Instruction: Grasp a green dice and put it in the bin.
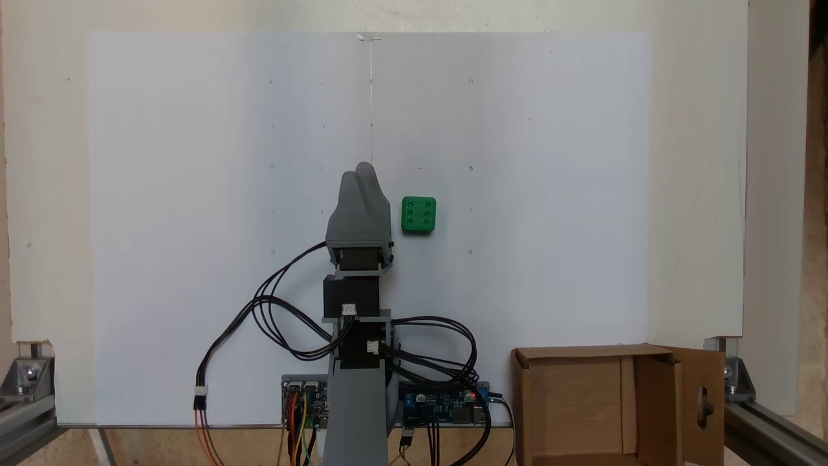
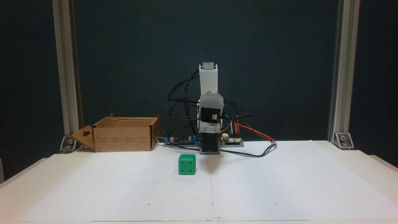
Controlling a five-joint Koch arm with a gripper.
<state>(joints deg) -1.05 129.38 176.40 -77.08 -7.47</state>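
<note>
Jaws: my gripper together, empty, frame centre.
Risk: descending unopened, I knock the dice farther from the bin.

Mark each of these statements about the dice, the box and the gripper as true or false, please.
1. The green dice lies on the white sheet, apart from the gripper. True.
2. The dice is inside the bin. False: the bin stands at the table's edge, with no dice in it.
3. In a fixed view, the dice's top face shows six pips. True.
4. The gripper holds the dice. False: it holds nothing, and its jaws stand close together.
5. One bin flap has a keyhole-shaped cutout. True.
</note>
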